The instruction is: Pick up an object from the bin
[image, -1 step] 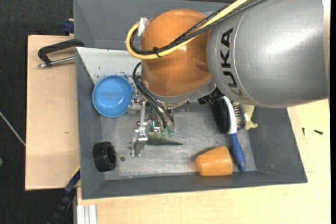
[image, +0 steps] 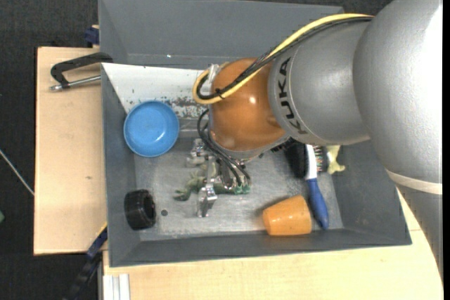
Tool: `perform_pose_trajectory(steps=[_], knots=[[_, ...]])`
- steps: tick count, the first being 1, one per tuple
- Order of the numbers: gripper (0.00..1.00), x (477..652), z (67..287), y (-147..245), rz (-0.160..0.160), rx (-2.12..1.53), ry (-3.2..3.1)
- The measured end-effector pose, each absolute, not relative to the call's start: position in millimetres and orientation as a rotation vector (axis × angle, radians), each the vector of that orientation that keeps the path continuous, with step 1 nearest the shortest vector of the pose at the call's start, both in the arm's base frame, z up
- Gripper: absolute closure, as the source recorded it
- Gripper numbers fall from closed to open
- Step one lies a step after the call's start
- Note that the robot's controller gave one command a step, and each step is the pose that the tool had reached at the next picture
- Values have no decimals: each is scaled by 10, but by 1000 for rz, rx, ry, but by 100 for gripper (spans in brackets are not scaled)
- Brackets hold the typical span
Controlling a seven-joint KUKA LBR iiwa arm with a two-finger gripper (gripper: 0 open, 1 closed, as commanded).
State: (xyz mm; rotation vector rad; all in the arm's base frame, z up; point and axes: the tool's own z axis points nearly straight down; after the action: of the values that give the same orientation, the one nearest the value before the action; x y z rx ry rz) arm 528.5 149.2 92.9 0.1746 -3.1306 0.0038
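Centrally, the claw (image: 209,187) hangs low over the bin (image: 211,28) floor, a small green thing (image: 186,193) just beside it; open or closed, I cannot tell. It may close beside the thing and miss.

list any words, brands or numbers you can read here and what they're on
"KUKA": on the grey arm, letters turned sideways, beside its orange cover.
No readable text on the blue bowl, black cap, orange cup or blue-handled brush.
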Motion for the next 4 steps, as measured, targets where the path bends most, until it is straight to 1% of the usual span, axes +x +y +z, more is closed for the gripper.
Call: perform_pose_trajectory(steps=[1,2,3,4], knots=[[100,5290,976,1520,-2,178,-3137],[100,5060,1085,1475,-2,102,-3139],[0,5065,1080,1475,-2,103,-3140],[0,5103,910,645,4,336,-3122]])
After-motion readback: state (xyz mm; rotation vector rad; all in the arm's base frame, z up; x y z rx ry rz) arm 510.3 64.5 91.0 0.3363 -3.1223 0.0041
